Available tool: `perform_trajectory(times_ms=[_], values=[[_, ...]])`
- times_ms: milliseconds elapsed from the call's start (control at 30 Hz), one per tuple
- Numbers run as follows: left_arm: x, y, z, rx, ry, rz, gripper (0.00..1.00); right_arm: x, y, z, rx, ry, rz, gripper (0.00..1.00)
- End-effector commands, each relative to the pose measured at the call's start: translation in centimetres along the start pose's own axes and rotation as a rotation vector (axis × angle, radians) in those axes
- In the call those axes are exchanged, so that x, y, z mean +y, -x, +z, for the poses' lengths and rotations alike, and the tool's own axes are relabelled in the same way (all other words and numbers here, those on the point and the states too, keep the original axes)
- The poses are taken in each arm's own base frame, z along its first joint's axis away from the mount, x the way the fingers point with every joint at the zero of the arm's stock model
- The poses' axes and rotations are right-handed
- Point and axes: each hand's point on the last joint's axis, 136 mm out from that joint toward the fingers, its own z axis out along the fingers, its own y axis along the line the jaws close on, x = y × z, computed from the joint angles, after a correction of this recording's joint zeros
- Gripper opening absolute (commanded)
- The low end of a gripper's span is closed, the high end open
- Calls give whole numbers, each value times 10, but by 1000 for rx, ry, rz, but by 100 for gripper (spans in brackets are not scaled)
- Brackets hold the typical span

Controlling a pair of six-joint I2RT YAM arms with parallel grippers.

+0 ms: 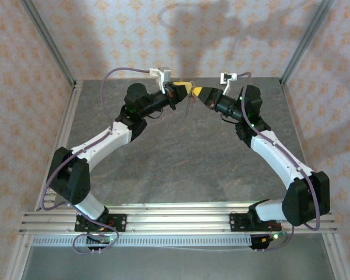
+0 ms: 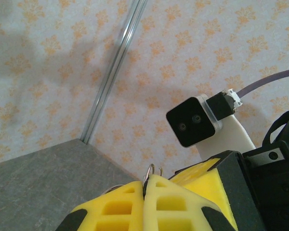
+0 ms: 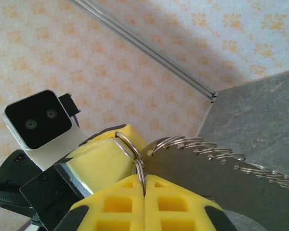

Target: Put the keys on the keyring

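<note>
The keyring [image 3: 140, 168] is up in the air at the far middle of the table [image 1: 181, 157], caught between my two grippers where they meet tip to tip. In the right wrist view a thin wire loop of it rises out of the seam of the right gripper [image 3: 144, 180], whose yellow fingers are pressed together on it. A second loop lies just above, against the tip of the left gripper's yellow finger. I cannot tell whether the two loops are one ring or two linked ones. From there a row of silvery wire coils trails off to the right, threaded through holes along the edge of a dark flat sheet.

In the left wrist view a small arc of wire pokes up from the closed seam of the left gripper [image 2: 144, 185], so those fingers are clamped on the ring too. The right arm's camera [image 2: 192, 120] sits just beyond.

From above I see a thin reddish sliver hanging below the joined tips, too small for me to call it a key.
</note>
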Motion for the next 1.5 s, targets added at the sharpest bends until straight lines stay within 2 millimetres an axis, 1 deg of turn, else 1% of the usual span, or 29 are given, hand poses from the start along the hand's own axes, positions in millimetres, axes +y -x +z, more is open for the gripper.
perform_trajectory(times_ms=[0, 67, 133, 200, 300, 400, 567, 767, 1000, 1133, 1300, 1467], values=[[-18, 45, -3, -145, -49, 57, 0, -6, -14, -4, 45, -5, 4, 0], [-18, 46, -3, -150, -48, 51, 0, -10, -13, -6, 40, -17, 9, 2], [-17, 46, -2, -152, -44, 48, 0, -12, -10, -12, 26, -28, 10, 20], [-16, 47, -3, -155, -43, 48, 0, -14, -5, -20, 6, -44, 7, 32], [-17, 47, -3, -157, -46, 44, 0, -15, 3, -33, -24, -60, 3, 37], [-16, 47, -2, -153, -50, 40, 0, -10, 9, -41, -49, -65, -9, 39], [-17, 47, 0, -150, -66, 24, 0, 8, 24, -42, -98, -16, -29, 43], [-19, 47, 3, -146, -87, 11, 0, 31, 46, -35, -137, 59, -74, 49], [-15, 50, 9, -168, -122, -98, 0, 49, 64, -26, -172, 150, -121, 54], [-13, 52, 12, -186, -138, -151, 0, 51, 71, -22, -188, 186, -114, 54], [-9, 53, 16, -197, -139, -202, 0, 47, 76, -15, -197, 221, -93, 53], [-5, 51, 19, -199, -129, -241, 0, 44, 70, -2, -175, 234, -77, 49]])
